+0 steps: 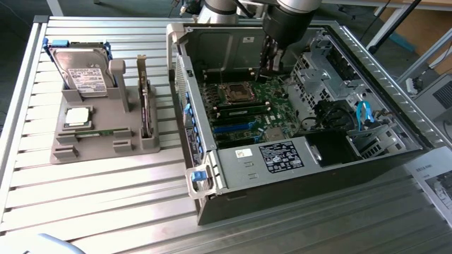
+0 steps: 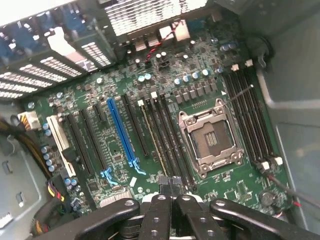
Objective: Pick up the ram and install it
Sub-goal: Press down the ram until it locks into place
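Note:
A thin green ram stick (image 1: 95,133) lies low in the rear of the grey holder's two ram slots, at the exterior view's left. A second long green stick (image 1: 244,108) (image 2: 154,140) stands edge-up in a motherboard slot beside the empty processor socket (image 2: 210,140). My gripper (image 1: 270,67) (image 2: 169,182) hangs inside the open computer case (image 1: 211,174), well above the motherboard (image 2: 115,150) and far from the holder. Its fingers (image 2: 159,202) are pressed together, and nothing shows between them.
The holder also carries a hard drive (image 1: 81,71), a square silver processor (image 1: 78,117) and an upright dark expansion card (image 1: 145,106). Inside the case are a blue slot (image 2: 121,132), drive cages, cables (image 1: 363,114) and a power supply (image 1: 282,156). The case walls stand around the gripper with wide room between.

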